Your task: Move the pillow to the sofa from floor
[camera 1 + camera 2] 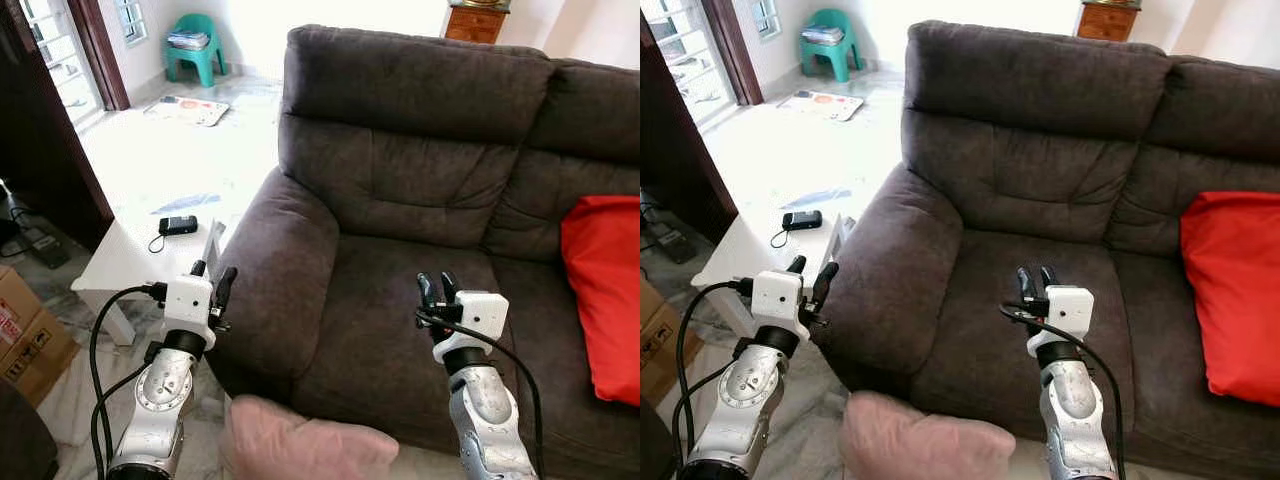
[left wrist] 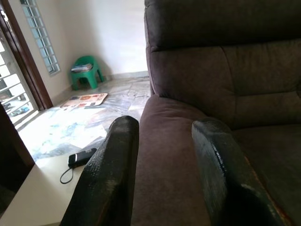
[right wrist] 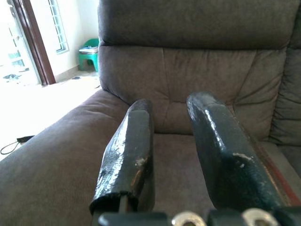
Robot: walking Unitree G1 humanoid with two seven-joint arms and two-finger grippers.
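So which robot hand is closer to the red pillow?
Right. The right hand hovers over the sofa seat, with the red pillow further to its right. The left hand is beyond the sofa's armrest.

Pink pillow (image 1: 305, 443); dark brown sofa (image 1: 400, 200); red cushion (image 1: 605, 295).

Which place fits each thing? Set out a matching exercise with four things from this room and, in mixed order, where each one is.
Things:
1. pink pillow
2. red cushion
3. green stool
4. black phone

Places:
A. on the white table
B. far corner by the window
C. on the floor in front of the sofa
D. on the sofa seat, right side

Pairs: 1-C, 2-D, 3-B, 4-A
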